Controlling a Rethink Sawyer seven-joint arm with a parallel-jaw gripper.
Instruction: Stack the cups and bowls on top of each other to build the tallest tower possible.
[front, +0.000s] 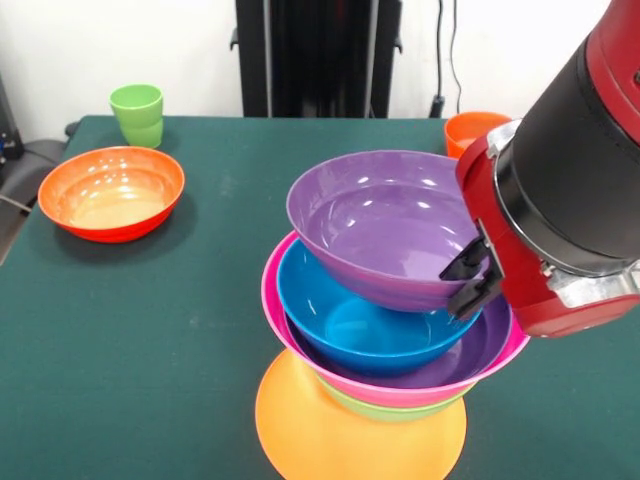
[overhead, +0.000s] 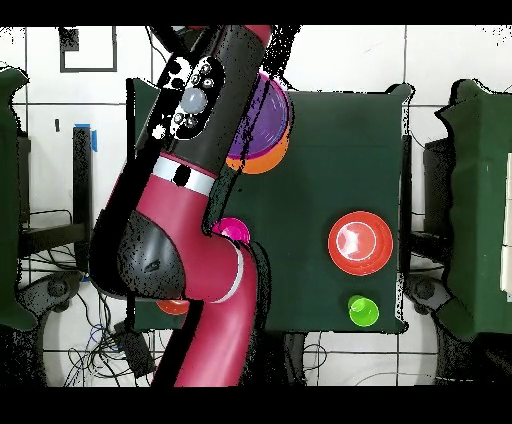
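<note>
The tower stands near the table's front edge on an upturned orange bowl (front: 350, 435). Above it come a thin edge of green bowl (front: 395, 408), a pink bowl (front: 300, 335), a purple bowl (front: 485, 340) and a blue bowl (front: 365, 330). A second purple bowl (front: 385, 220) is held tilted above them. My gripper (front: 462, 280) is shut on its right rim. The light-green cup (front: 138, 113) stands apart at the far left corner. In the overhead view my arm hides most of the tower; only the purple bowl (overhead: 270, 120) and an orange edge (overhead: 262, 164) show.
A red-orange bowl (front: 112, 192) sits open side up at the left, also seen from above as the red-orange bowl (overhead: 359, 242), next to the cup (overhead: 362, 311). Another orange bowl (front: 472, 128) is at the back right. A small magenta bowl (overhead: 236, 232) lies beside my arm.
</note>
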